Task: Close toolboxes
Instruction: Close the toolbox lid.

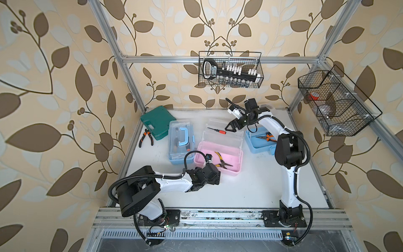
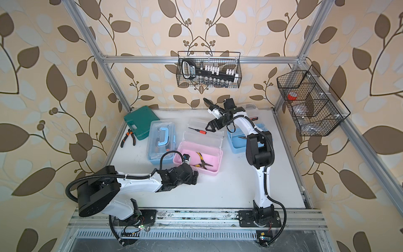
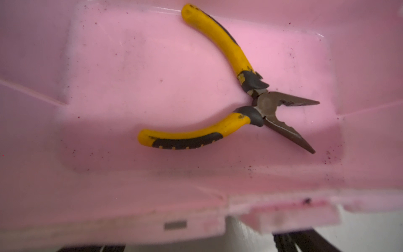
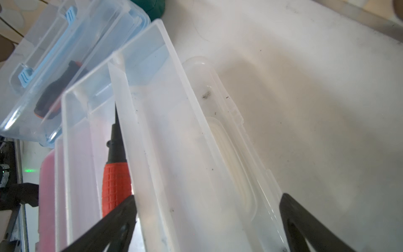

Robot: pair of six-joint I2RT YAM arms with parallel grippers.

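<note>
Our right claw stands wide open and empty, its black fingers straddling the thrown-back clear plastic lid of the pink rectangular toolbox, mid-bench. A red-handled screwdriver lies in a clear compartment just beside one finger. We should grip the lid's far edge only, swing it in an arc over the hinge, and watch that the screwdriver does not slide out.

Our left claw waits at the pink front wall. Its fingers show only as dark slivers, well apart, holding nothing. It could steady the base, where yellow-handled long-nose pliers lie.

One light-blue clear-lidded toolbox looks shut. The other light-blue toolbox, beneath our right arm, stands open.
</note>
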